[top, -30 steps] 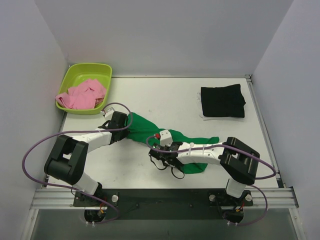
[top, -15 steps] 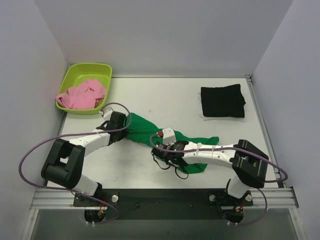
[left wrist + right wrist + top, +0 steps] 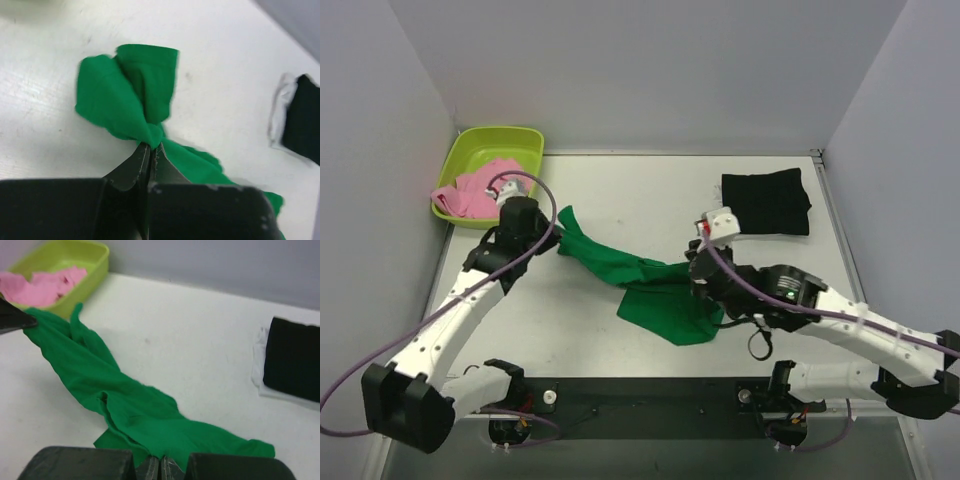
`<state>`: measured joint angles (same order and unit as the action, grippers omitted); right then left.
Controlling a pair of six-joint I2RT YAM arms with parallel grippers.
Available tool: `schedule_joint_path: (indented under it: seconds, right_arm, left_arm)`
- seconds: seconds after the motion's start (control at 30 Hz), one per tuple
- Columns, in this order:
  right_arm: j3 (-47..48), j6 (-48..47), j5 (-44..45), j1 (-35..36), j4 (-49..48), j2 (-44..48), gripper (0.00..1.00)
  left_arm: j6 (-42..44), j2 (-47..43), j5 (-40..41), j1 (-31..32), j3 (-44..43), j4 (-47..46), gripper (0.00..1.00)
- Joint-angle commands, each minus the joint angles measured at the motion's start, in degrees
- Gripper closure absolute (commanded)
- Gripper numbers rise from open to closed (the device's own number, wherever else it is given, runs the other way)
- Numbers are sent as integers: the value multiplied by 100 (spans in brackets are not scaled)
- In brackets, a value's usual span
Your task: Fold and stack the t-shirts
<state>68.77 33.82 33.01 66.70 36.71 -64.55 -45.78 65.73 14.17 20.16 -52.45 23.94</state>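
Top external: clamps the green t-shirt (image 3: 610, 262) by bunched ends, left pincer (image 3: 556, 246) and right pincer (image 3: 696, 272) both closed on it, cloth strung between them over the worktop (image 3: 640, 195); risks slipping a thin pinch if pulled apart too hard.

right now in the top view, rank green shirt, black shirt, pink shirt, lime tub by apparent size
largest first:
green shirt
lime tub
black shirt
pink shirt (left arm hides part, so this last place is unsure)
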Motion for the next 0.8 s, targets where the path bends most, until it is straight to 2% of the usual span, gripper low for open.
schedule_joint_path:
  seconds: [0.0,0.17,0.37,0.63,0.77]
  right_arm:
    - [987,-903,109,89,591,759,100]
    - [2339,-1368,-259,115,908,1120,100]
    - [3255,-1624,-1225,116,1005,1296,100]
    - [4756,-2063,-2448,116,970,954,100]
    - [5661,-2362,-2931,107,935,647,100]
  left_arm:
    - [534,-886,-405,-214,-1063,593,100]
    - [956,-1317,-652,-477,-2145,1190,100]
    - [1150,-1748,-1065,-601,-2999,1323,100]
    - [1159,-2082,-1751,-593,-3614,1149,100]
    - [1229,-1925,-2014,-584,-4385,1086,100]
